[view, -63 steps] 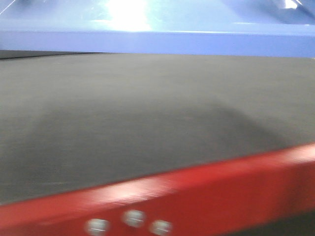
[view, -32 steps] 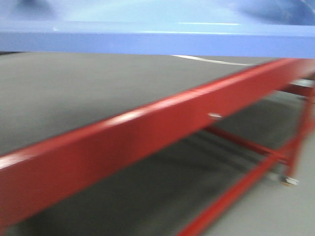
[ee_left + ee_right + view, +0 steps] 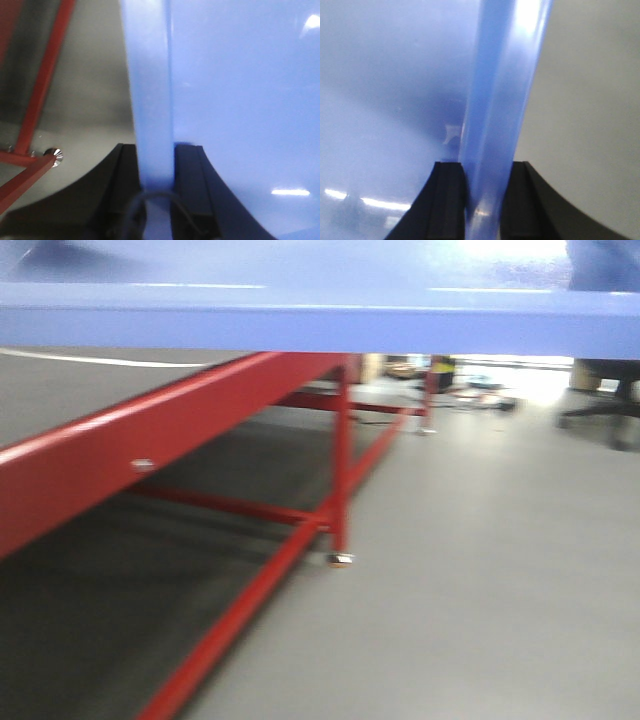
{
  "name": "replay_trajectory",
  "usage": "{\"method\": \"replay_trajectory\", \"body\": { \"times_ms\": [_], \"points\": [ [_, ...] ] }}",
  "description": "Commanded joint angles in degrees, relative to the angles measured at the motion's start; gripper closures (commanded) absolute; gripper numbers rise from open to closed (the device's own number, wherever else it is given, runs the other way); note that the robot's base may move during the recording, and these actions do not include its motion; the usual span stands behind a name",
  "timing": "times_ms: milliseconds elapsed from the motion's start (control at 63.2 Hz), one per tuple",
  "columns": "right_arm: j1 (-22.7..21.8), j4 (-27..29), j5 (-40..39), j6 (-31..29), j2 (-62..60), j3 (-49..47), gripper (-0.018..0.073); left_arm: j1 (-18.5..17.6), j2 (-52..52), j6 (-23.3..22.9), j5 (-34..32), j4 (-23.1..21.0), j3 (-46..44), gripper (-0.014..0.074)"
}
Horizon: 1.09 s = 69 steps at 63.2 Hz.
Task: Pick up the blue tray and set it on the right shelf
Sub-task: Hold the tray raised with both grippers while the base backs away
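While the blue tray [image 3: 300, 325] hangs aloft, left gripper [image 3: 156, 160] clamps its rim; right gripper [image 3: 482, 172] likewise

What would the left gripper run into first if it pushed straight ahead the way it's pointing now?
The blue tray itself: the left gripper is shut on its rim, which runs straight ahead to the picture's edge. What lies beyond isn't visible.

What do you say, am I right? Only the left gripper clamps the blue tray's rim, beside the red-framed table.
No: the right gripper is also shut on the rim of the blue tray, as the right wrist view shows. The left gripper and red-framed table are as stated.
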Motion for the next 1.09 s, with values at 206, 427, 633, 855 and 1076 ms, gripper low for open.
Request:
{"method": "replay_trajectory", "body": {
  "times_ms": [206,427,633,855,1076],
  "points": [
    [0.02,-0.96,-2.66,-2.35,-1.54,-2.07,0.0503,-0.61,-1.74,1.68,4.95,-1.01,-1.33,0.0645],
    [0.02,-0.96,-2.66,-2.35,-1.54,-2.07,0.0503,-0.61,-1.74,1.68,4.95,-1.01,-1.33,0.0645],
    [0.02,-0.96,-2.66,-2.35,-1.54,-2.07,0.0503,-0.61,-1.74,1.68,4.95,-1.01,-1.33,0.0645],
    [0.02,-0.96,-2.66,-2.35,-1.54,-2.07,0.0503,-0.61,-1.74,1.68,4.95,-1.01,-1.33,0.0645],
    [0.02,-0.96,-2.66,-2.35,-1.54,-2.07,0.0503,-0.61,-1.74,1.68,4.95,-1.01,-1.33,0.0645]
  ]
}}
